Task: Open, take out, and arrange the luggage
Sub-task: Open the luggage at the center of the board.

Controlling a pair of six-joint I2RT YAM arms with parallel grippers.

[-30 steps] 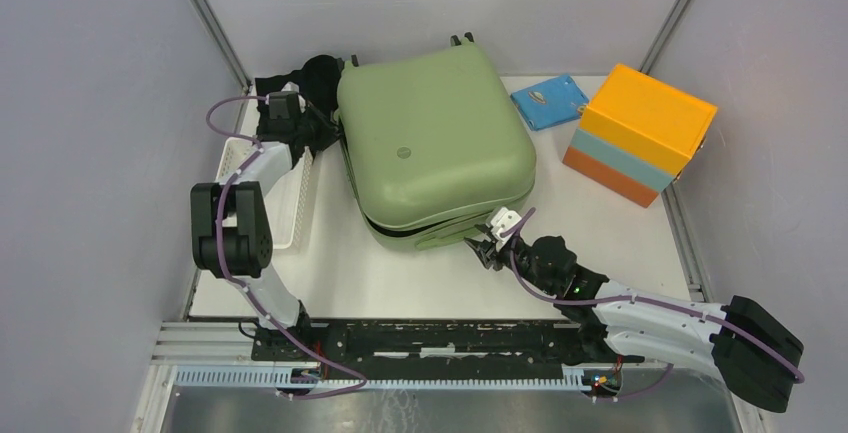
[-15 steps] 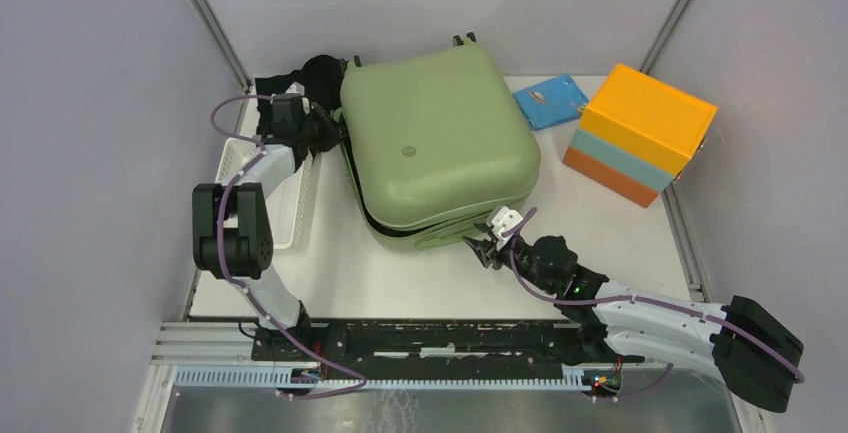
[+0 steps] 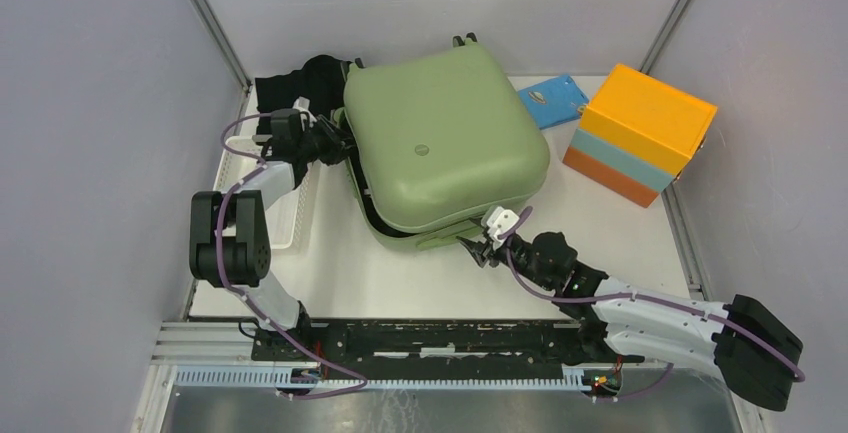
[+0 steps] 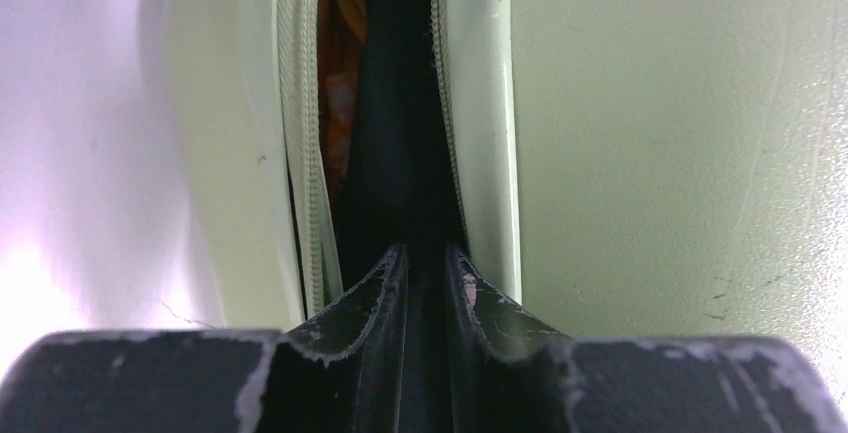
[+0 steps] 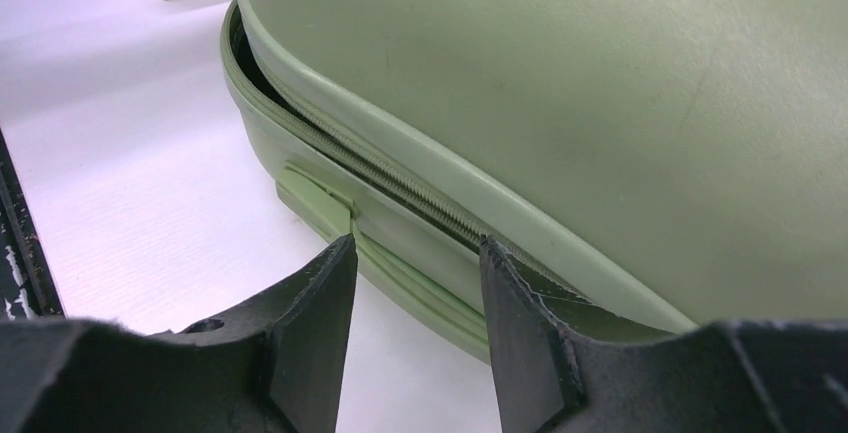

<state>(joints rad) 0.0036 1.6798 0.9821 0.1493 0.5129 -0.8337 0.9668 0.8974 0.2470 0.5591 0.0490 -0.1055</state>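
Opening is underway: the luggage (image 3: pixel 445 148), slightly ajar, is lying on the tabletop (image 3: pixel 330 263); left claw (image 3: pixel 335 143), barely parted, is wedging into its seam, right claw (image 3: pixel 478 248) is hovering released at its front; next, probably swinging it wide

White-and-black arms (image 3: pixel 640 311), purple cables (image 3: pixel 228 131), scuffed black end effector fingers (image 5: pixel 312 338)
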